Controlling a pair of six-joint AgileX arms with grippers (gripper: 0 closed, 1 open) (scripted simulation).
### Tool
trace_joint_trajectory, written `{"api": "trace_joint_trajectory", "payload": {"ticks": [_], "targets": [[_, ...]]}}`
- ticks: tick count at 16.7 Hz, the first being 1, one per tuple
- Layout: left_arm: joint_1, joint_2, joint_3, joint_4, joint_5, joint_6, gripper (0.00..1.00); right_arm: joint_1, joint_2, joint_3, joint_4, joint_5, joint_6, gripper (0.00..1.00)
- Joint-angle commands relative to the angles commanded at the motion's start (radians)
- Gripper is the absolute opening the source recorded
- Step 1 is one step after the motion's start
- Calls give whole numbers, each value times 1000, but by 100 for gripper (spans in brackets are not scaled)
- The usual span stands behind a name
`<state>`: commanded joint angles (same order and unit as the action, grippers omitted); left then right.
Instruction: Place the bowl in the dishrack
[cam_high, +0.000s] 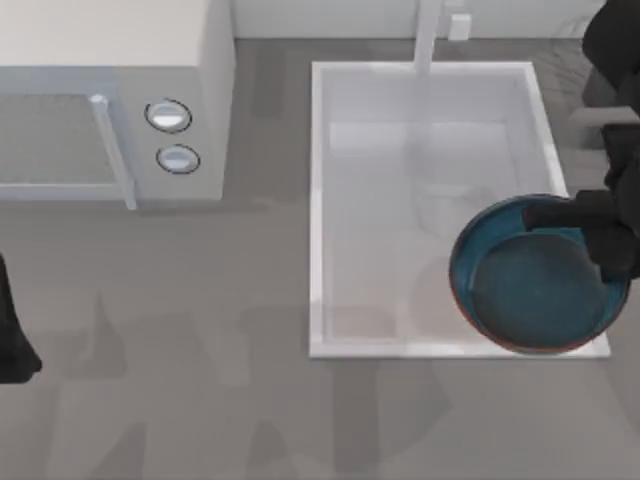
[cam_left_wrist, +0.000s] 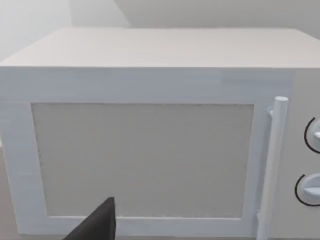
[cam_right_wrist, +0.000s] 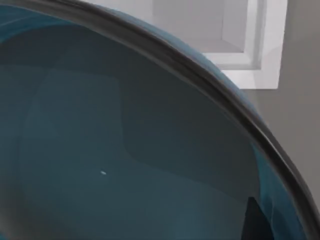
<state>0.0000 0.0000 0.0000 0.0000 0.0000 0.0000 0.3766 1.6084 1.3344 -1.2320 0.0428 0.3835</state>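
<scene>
The bowl (cam_high: 535, 280), teal-blue inside with a reddish-brown rim, hangs over the front right corner of the white sink (cam_high: 318, 200), overlapping the sink's front and right rims. My right gripper (cam_high: 545, 214) reaches in from the back right and is shut on the bowl's far rim. In the right wrist view the bowl's glossy inside (cam_right_wrist: 125, 150) is seen close up, with the sink corner behind it. Thin rods of the dishrack (cam_high: 572, 40) show faintly at the back right, partly behind the right arm. My left arm (cam_high: 12, 335) is parked at the left edge.
A white microwave (cam_high: 110, 100) with two round knobs stands at the back left; the left wrist view faces its door (cam_left_wrist: 145, 160). A white faucet (cam_high: 428, 35) rises behind the sink. Bare grey counter lies in front of the sink and the microwave.
</scene>
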Motion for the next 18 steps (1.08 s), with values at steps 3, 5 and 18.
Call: {"api": "trace_joint_trajectory", "payload": {"ticks": [3, 5, 18], "targets": [[0, 0, 0, 0, 0, 0, 100, -5, -34, 157, -174, -1, -5, 0], [0, 0, 0, 0, 0, 0, 100, -8, -54, 219, -238, -1, -8, 0], [0, 0, 0, 0, 0, 0, 100, -230, -173, 162, 17, -150, -83, 0]]}}
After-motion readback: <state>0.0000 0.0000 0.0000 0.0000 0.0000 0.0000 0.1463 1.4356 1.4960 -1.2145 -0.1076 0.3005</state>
